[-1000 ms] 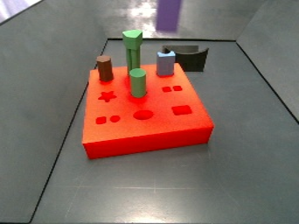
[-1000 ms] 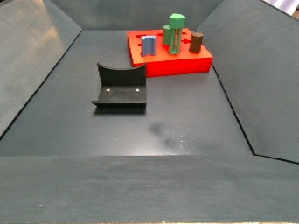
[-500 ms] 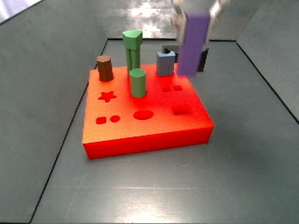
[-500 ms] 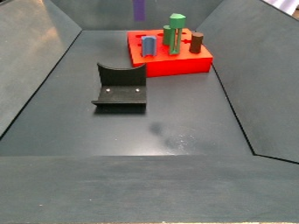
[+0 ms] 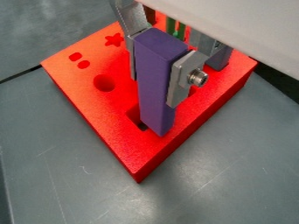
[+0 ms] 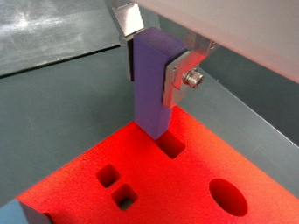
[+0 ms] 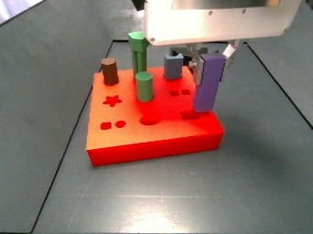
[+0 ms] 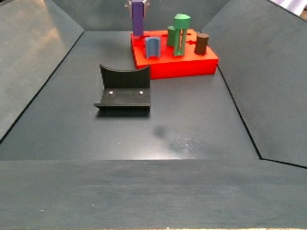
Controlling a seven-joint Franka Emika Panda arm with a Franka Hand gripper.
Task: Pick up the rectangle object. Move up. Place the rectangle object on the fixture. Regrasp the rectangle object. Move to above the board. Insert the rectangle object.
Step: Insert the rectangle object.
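The purple rectangle object (image 7: pixel 210 82) stands upright in my gripper (image 7: pixel 211 57), which is shut on its upper part. In both wrist views the silver fingers (image 5: pixel 184 75) (image 6: pixel 177 74) clamp the block (image 5: pixel 152 79) (image 6: pixel 149 83) from two sides. Its lower end is at the dark rectangular hole (image 6: pixel 172 146) of the red board (image 7: pixel 153 132); I cannot tell whether it has entered. The block also shows in a side view (image 8: pixel 136 18) over the board (image 8: pixel 192 65). The dark fixture (image 8: pixel 124 90) stands apart from the board.
On the board stand a tall green peg (image 7: pixel 138 53), a shorter green peg (image 7: pixel 145 87), a brown peg (image 7: pixel 110 70) and a light-blue peg (image 7: pixel 175 66). Star, circle and small square holes (image 5: pixel 77 59) are open. Sloped dark walls (image 8: pixel 48 54) ring the floor.
The gripper with the purple block has come down from the top of the view to the board, over the rectangular hole. The pegs and fixture have not moved.
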